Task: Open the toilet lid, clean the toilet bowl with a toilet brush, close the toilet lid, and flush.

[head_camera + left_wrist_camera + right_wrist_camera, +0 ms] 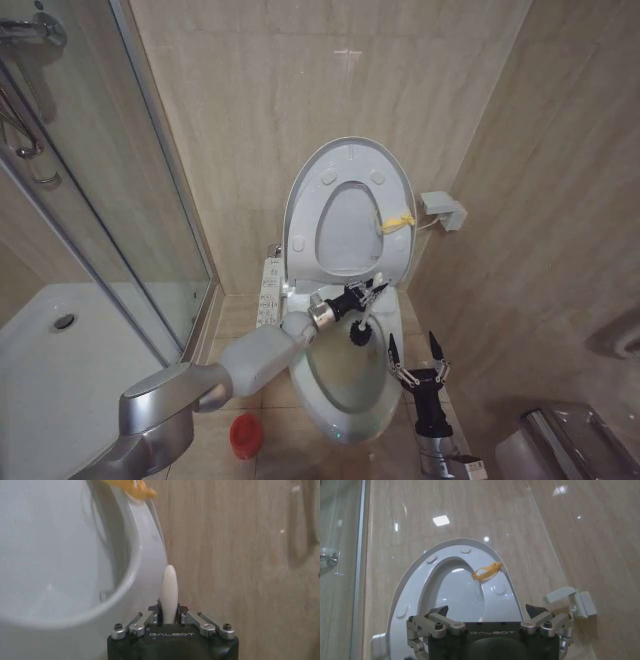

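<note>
The toilet brush (pixel 361 322), clamped in the left gripper (pixel 367 293), scrubs the toilet bowl (pixel 345 385) near its twelve o'clock rim under the raised toilet lid (pixel 350 160); right gripper (pixel 418 358) gapes empty at three o'clock; lid-closing likely follows

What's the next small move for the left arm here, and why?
Probably sweep the toilet brush around inside the toilet bowl. The toilet lid stands fully raised, the left end effector is shut on the brush's white handle, and the dark bristle head sits at the bowl's rear. The right end effector waits open beside the bowl.
</note>
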